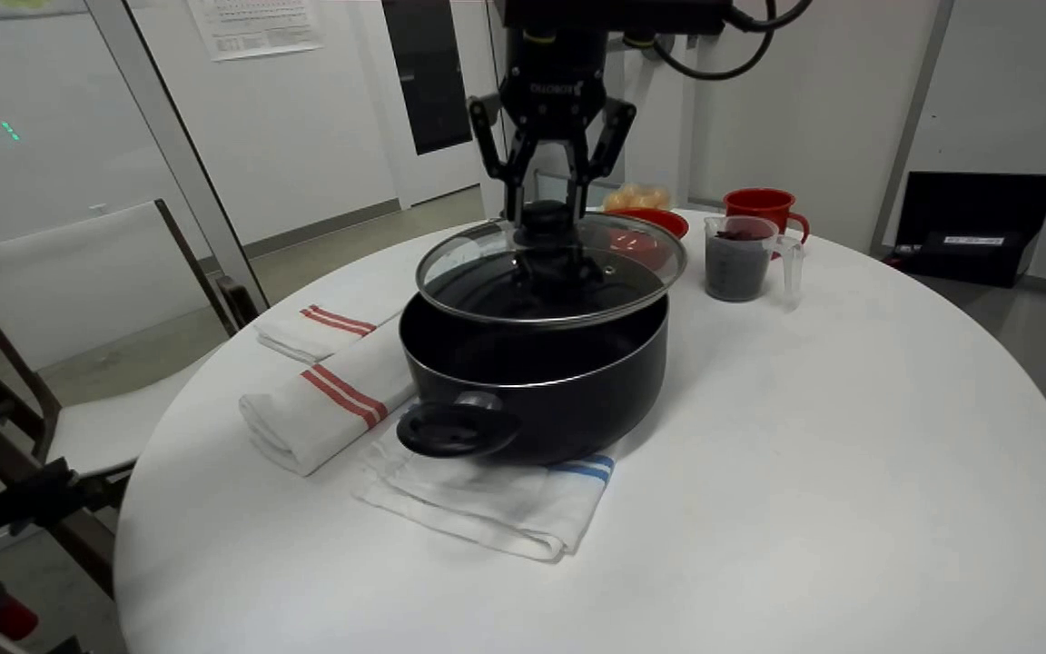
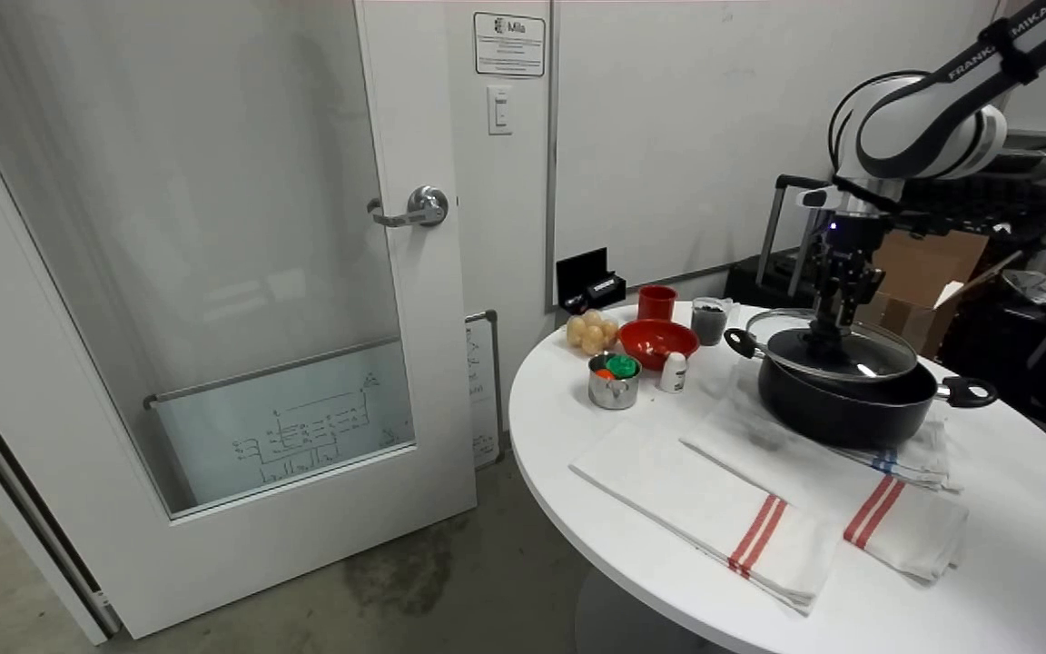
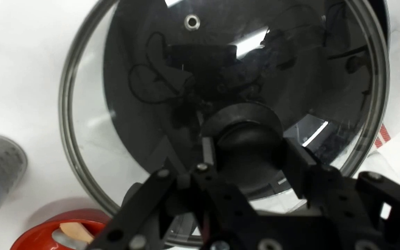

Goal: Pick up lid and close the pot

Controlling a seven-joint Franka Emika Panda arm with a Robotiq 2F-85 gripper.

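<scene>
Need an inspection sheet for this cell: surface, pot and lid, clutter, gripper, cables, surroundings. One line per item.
Surface: round white table.
Pot: not yet closed; stands at least partly on a blue-striped towel.
Lid: held above the pot, not seated; looks slightly off-centre.
Clutter: two folded red-striped towels beside the pot; bowl, mug, jug, steel cup, shaker and pale balls grouped farther off.
Gripper: jaws shut on the lid's knob.
Cables: loop well above the table; no snag seen.
Surroundings: chair by the table; door and cardboard box beyond it.
</scene>
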